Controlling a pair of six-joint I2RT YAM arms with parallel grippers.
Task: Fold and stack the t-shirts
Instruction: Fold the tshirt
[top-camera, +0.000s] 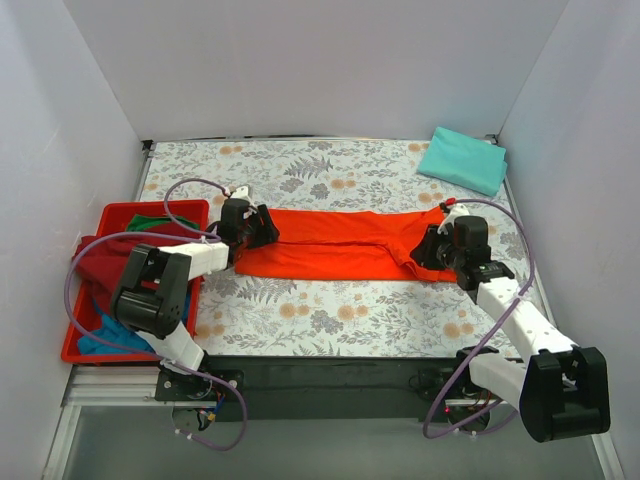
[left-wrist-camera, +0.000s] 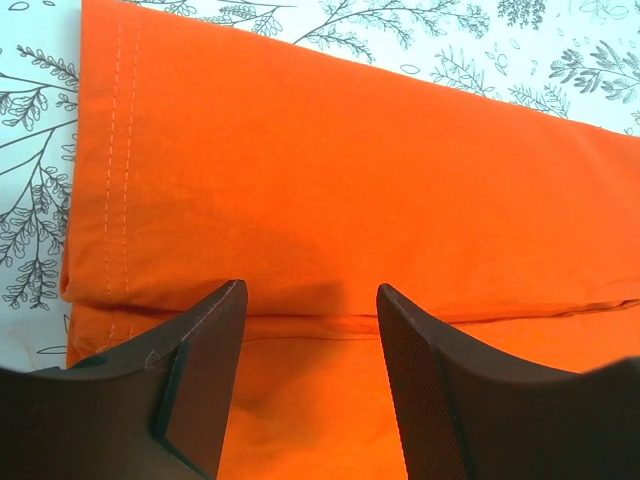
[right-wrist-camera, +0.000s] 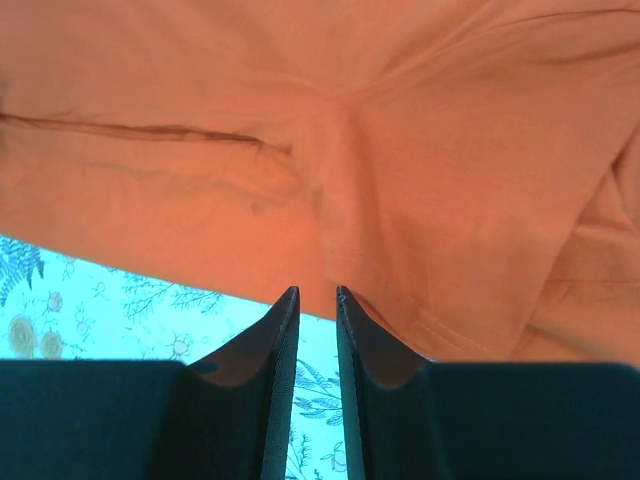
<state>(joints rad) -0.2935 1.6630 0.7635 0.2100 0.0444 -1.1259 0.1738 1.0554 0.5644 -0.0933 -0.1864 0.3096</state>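
The bright orange-red t-shirt (top-camera: 335, 245) lies folded into a long band across the middle of the table. My left gripper (top-camera: 258, 228) is at its left end, open, with its fingertips low over the cloth (left-wrist-camera: 350, 180) at a fold line and nothing between them (left-wrist-camera: 310, 300). My right gripper (top-camera: 432, 245) is at the shirt's right end. Its jaws are almost together (right-wrist-camera: 317, 292), with their tips above the shirt's near edge (right-wrist-camera: 350, 130) and nothing between them. The mint-teal t-shirt (top-camera: 462, 158) lies folded at the far right corner.
A red plastic tray (top-camera: 120, 210) stands at the left edge and holds a maroon shirt (top-camera: 100, 265), a green one (top-camera: 160, 220) and a blue one (top-camera: 105, 338). White walls enclose the floral-patterned table (top-camera: 330, 310). Purple cables loop off both arms.
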